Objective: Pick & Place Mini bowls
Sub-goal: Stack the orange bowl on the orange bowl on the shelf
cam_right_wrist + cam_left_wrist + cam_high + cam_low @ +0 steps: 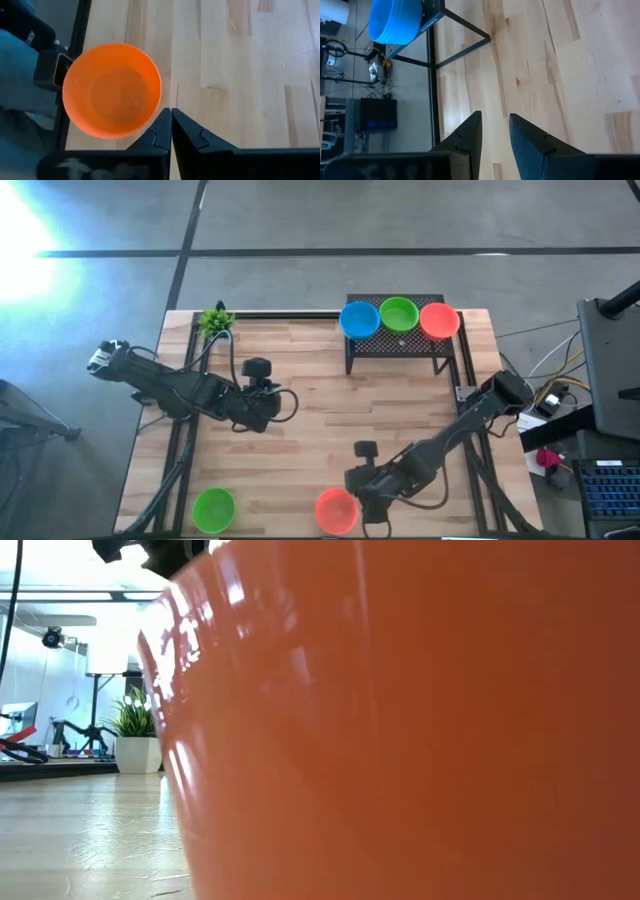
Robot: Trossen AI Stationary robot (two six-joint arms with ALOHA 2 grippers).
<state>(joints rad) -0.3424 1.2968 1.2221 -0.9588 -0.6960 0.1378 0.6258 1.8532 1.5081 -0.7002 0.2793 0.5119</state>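
Note:
An orange-red mini bowl (pixel 337 510) stands upright near the table's front edge; it fills the low view (pixel 400 720). My right gripper (pixel 171 112) is shut, its tips higher than this bowl's rim (pixel 159 87), off the bowl's far side. A green mini bowl (pixel 213 508) stands at the near left. Blue (pixel 359 319), green (pixel 398 313) and red (pixel 438 320) bowls stand on a black rack (pixel 400 345) at the far edge. My left gripper (pixel 495 125) hangs open over bare wood left of centre, nothing between its fingers. My right gripper's shut fingers slant down, still higher than the orange-red bowl's rim (pixel 156 112). They do not touch it. The bowl stands on the table with its mouth up.
A small leafy plant (pixel 215 320) sits at the table's far left corner. The rack's legs (pixel 465 30) stand on the wood ahead of my left gripper. Bare wood (pixel 330 410) lies between the two arms.

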